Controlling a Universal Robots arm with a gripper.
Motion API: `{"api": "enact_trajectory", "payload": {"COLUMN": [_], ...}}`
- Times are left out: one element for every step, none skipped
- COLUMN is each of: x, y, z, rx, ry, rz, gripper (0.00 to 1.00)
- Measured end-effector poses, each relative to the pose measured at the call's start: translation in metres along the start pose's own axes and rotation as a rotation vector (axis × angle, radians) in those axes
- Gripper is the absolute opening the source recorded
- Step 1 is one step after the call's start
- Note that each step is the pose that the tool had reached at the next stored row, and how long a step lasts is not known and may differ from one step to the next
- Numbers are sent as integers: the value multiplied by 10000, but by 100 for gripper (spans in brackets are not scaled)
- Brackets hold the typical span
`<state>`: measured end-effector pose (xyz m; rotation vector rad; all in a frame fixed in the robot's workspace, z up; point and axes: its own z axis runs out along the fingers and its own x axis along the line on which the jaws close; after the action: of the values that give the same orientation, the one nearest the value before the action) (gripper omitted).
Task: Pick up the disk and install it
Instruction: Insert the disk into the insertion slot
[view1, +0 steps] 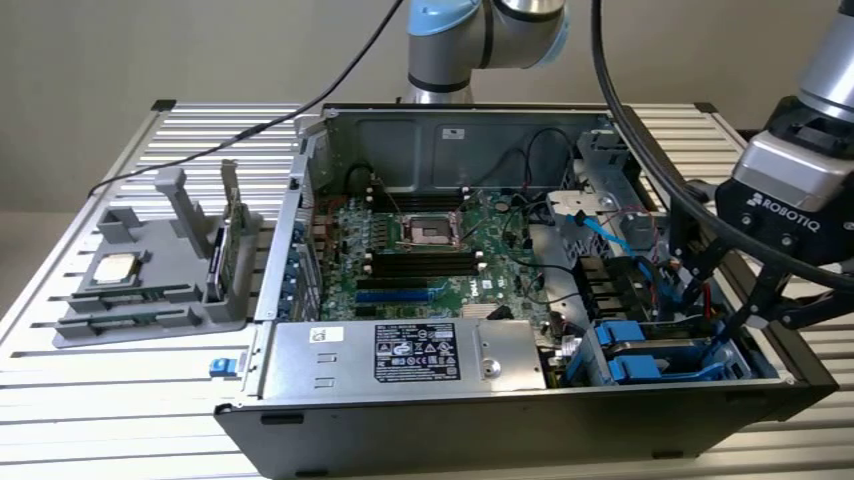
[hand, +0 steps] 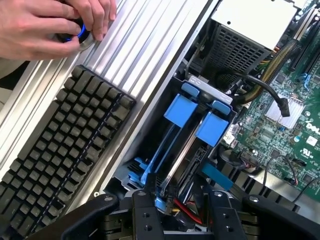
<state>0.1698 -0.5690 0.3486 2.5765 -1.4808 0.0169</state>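
Disk (hand: 192, 146) in blue carrier (hand: 179, 107) slotted into PC's drive bay (hand: 154, 117) for installation, claw (hand: 177, 207) partly open at its near end.

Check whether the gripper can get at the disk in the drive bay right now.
Probably yes. The open gripper hangs inside the open-topped case, and the disk in its blue carrier lies uncovered beside it, though loose cables run close.

hand (hand: 47, 25) and keyboard (hand: 65, 160) run off the edge, and the disk (hand: 186, 150) is mostly hidden in its blue carrier (hand: 212, 127).
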Motion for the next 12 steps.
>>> {"api": "enact_trajectory", "payload": {"x": [9,17,24,31,36,41,46,51,54,58,61,64], "y": [4,8,11,13,14,15,16,17,17,17,16,16], "z": [2,2,4,5,6,7,9,10,11,13,14,16], "rx": [1,2,6,12,20,29,40,54,67,83,100,117], "ry": [-7,-17,-32,-49,-70,-95,-122,-155,-186,-221,-258,-297], "rz": [22,44,66,91,117,146,176,209,241,274,307,342], "gripper": [43,43,43,43,43,43,43,43,43,43,43,43]}}
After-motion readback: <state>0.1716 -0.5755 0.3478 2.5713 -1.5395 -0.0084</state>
